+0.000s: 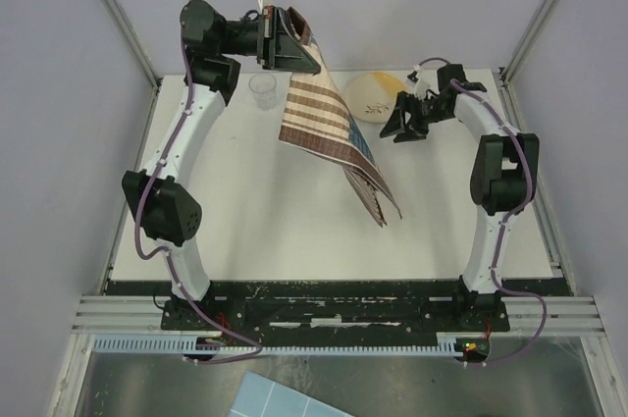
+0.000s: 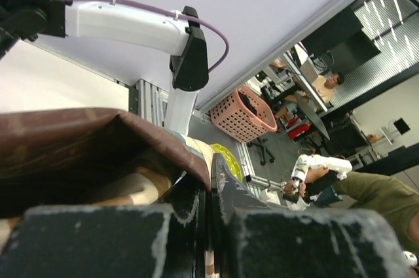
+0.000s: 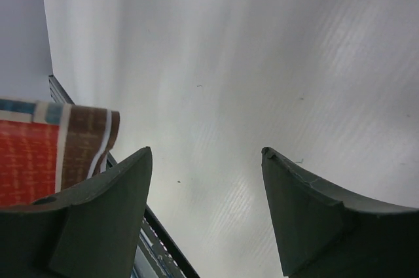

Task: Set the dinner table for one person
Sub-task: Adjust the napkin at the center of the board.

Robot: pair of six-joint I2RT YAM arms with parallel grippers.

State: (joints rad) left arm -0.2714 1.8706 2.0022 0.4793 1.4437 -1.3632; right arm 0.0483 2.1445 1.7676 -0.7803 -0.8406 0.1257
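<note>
Aloft, left jaws clamp the striped placemat (image 1: pixel 319 118) while right jaws gape empty

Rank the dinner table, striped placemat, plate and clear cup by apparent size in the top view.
1. dinner table
2. striped placemat, lifted nearer the camera, so it looks enlarged
3. plate
4. clear cup

placemat (image 1: pixel 319 115): woven cloth | cup (image 1: pixel 263 90): clear plastic | dinner table (image 1: pixel 275 226): matt white
</note>
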